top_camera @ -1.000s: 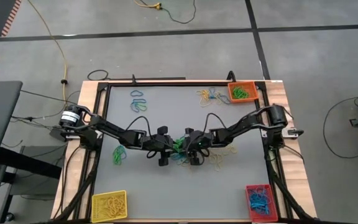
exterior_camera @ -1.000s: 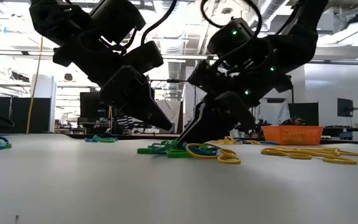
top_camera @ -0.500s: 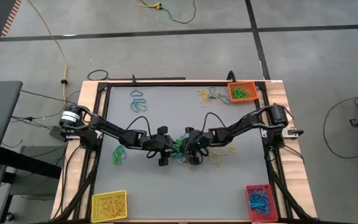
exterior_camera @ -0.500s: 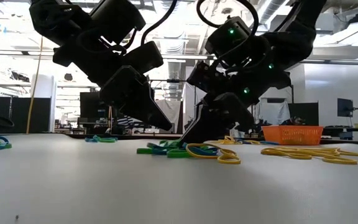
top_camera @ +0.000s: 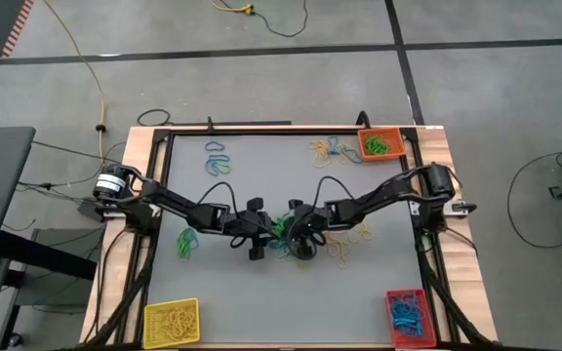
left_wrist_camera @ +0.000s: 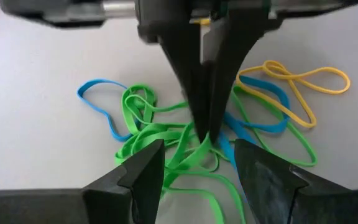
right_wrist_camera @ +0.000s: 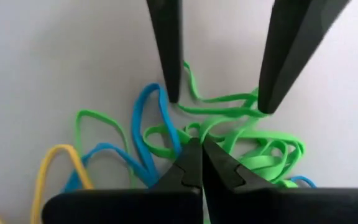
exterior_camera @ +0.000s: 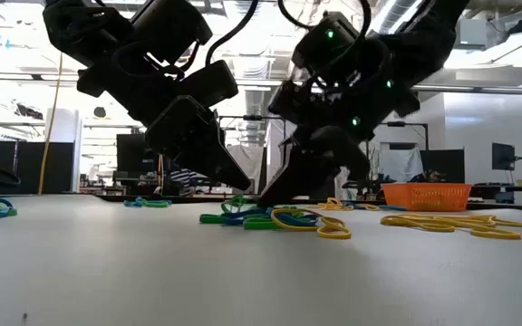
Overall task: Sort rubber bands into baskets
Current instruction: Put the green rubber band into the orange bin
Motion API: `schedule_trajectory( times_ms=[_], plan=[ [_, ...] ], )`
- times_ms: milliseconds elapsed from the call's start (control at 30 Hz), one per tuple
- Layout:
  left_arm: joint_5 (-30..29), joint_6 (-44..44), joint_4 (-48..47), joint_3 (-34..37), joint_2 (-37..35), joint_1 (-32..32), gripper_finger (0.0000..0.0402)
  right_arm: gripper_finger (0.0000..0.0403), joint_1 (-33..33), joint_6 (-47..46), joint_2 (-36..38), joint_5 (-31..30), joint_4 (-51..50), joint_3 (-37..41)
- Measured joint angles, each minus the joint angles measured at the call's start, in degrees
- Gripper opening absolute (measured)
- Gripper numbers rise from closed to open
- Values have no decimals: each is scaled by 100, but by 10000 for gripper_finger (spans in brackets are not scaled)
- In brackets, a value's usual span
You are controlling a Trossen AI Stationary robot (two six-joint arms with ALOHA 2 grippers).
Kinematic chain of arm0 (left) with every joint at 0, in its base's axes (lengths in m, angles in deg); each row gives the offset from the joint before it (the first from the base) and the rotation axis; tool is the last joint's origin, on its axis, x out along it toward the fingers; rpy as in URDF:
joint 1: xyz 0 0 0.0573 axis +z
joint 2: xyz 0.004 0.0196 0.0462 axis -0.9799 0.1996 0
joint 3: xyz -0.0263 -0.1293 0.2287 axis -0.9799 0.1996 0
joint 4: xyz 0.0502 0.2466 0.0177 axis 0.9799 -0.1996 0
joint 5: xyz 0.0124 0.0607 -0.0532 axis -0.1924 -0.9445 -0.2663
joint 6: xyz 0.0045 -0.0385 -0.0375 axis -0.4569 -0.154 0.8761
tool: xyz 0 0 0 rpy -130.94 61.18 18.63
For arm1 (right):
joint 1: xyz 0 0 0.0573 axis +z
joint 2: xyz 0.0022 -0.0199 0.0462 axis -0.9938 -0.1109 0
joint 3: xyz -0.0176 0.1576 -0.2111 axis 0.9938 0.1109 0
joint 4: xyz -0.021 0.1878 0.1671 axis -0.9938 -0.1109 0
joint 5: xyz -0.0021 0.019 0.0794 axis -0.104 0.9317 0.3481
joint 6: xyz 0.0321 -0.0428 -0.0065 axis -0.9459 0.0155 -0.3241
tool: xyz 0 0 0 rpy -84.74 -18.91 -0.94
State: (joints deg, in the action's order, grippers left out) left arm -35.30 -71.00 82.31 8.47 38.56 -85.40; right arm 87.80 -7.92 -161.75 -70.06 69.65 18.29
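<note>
Your right hand (right_wrist_camera: 201,163) is pinched shut at the tangled pile of rubber bands (top_camera: 289,237) mid-surface; its wrist view shows the tips meeting on a green band (right_wrist_camera: 229,134), though whether the band is truly caught you cannot tell. Your left hand (left_wrist_camera: 199,163) faces it across the pile, fingers spread and empty, tips just above the green loops. Only the high view shows the baskets' contents: the yellow basket (top_camera: 171,322) holds yellow bands, the red basket (top_camera: 408,315) blue ones, and, farther off, the orange basket (top_camera: 380,145) green ones. The low view shows only the orange basket, beyond loose yellow bands (exterior_camera: 451,221) lying flat. Other clusters lie toward the grey surface (top_camera: 261,166) edges.
</note>
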Motion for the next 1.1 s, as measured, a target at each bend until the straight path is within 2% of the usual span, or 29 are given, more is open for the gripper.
schedule_trajectory(
  times_ms=[367,433,633,867,967,1100],
  plan=[
    [-2,-36,-2,0,0,0,185,25,82,113,1411,-169,-1250,-57],
    [-2,-32,-3,0,0,0,185,25,93,113,1677,-442,-1620,-57],
    [10,-27,-4,0,0,0,185,25,121,-59,2350,-1815,-2871,-57],
    [33,-25,-4,0,0,0,185,25,-110,-391,2921,-2864,-4021,-57],
    [35,-23,-4,0,0,0,185,25,-312,-485,3142,-3188,-4398,-57],
    [35,-22,-4,0,0,0,185,25,-722,-568,3411,-3304,-4779,-57]
  ],
)
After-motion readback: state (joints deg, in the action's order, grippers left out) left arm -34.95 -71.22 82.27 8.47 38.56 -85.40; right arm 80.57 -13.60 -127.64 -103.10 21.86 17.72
